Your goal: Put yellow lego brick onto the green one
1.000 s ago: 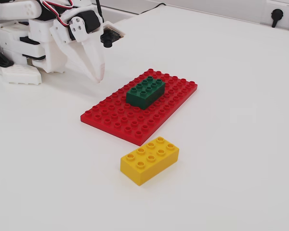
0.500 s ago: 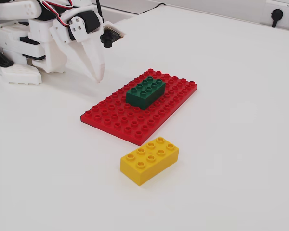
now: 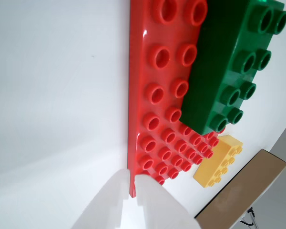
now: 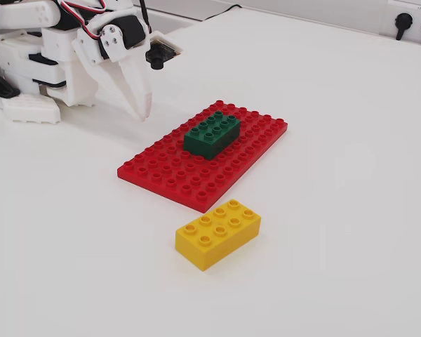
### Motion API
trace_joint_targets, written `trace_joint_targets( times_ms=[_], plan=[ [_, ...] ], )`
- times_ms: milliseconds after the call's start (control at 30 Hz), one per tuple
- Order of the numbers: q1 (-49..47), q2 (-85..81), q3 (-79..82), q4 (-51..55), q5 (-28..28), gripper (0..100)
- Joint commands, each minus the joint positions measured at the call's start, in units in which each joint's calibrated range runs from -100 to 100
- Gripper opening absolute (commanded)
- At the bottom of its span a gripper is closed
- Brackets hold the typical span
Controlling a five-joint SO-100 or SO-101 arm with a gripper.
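- Spreading across the white table [image 4: 351, 182], a red baseplate [image 4: 175, 172] lies mid-frame in the fixed view.
- White gripper [image 4: 142, 109] hovers at its 10 o'clock, jaws nearly closed, empty.
- Yellow brick [image 4: 217, 233] sits loose on the table at the baseplate's 6 o'clock: likely light, rigid, slick; best pinched across its long sides.
- Green brick [image 4: 212, 133] sits on the baseplate, studs up.

Both views are bright and evenly lit, with soft, faint shadows. In the wrist view a small glare streak sits on the red baseplate [image 3: 145, 34] toward 12 o'clock, and the white fingertips [image 3: 152, 205] at 6 o'clock are blurred.
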Motion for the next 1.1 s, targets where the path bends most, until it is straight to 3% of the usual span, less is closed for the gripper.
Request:
trace_joint_targets(
  times_ms=[0, 433, 733, 1067],
  plan=[
    [0.55, -0.10, -2.19, 0.93, 0.32, 2],
    [2.10, 2.83, -21.62, 1.71, 0.37, 7],
    [5.05, 34.09, -50.54, 1.79, -0.15, 7],
    [15.22, 70.87, -80.54, 1.71, -0.93, 7]
  ],
)
